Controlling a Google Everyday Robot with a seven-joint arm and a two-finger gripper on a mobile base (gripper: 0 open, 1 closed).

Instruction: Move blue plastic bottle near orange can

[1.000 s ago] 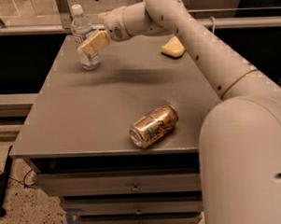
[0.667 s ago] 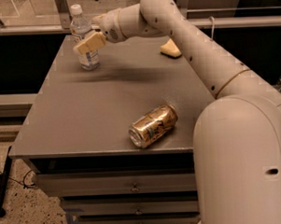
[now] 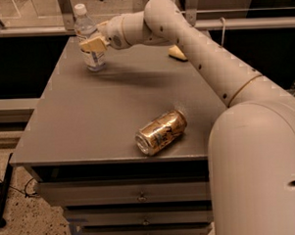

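Note:
The blue plastic bottle (image 3: 88,41) stands upright at the far left corner of the grey table (image 3: 89,127), white cap on top. My gripper (image 3: 94,44) is at the bottle's middle, reaching in from the right and overlapping its label. The bottle's base rests on the table. The orange can (image 3: 161,132) lies on its side near the front edge, right of centre, far from the bottle.
A yellow sponge (image 3: 176,53) lies at the far right of the table, partly behind my arm. My arm (image 3: 209,72) stretches across the right side of the table. Drawers (image 3: 141,195) sit below the front edge. A rail (image 3: 31,32) runs behind the table.
My gripper has shifted a little to the left, further onto the bottle. The bottle and the can have not moved.

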